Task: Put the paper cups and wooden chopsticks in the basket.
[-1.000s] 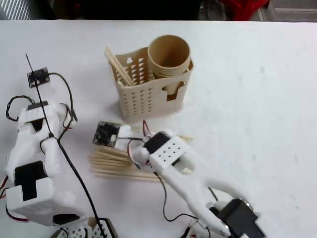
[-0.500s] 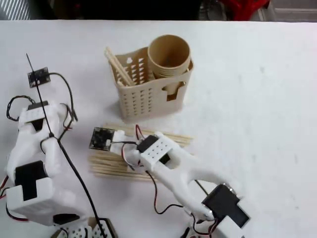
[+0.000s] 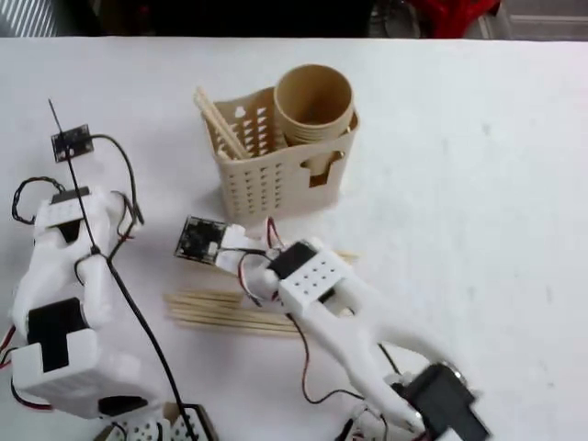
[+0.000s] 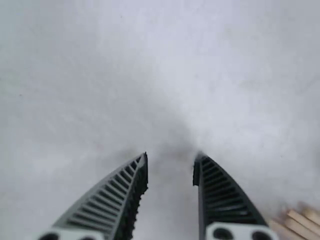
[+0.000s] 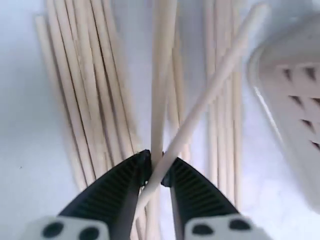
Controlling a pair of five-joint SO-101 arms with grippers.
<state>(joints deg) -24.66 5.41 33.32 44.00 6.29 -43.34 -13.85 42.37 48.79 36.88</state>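
The wooden chopsticks (image 3: pixel 230 312) are pale, slim, round sticks in a loose, roughly parallel bundle on the white worktop (image 3: pixel 478 184), in front of the basket (image 3: pixel 276 179) and near it. The right gripper (image 5: pixel 155 167) is closed tight on two of them, which cross each other just past its tips, over the rest of the bundle. A few more sticks lean slantwise in one end of the cream, perforated basket. The tan paper cups (image 3: pixel 314 96) sit nested in its other end, and their number cannot be made out. The left gripper (image 4: pixel 170 167) points at bare worktop with its fingers apart, holding nothing. From above, the right arm (image 3: pixel 317 285) covers part of the bundle and its own gripper; the basket is cut off at the edge of the right wrist view
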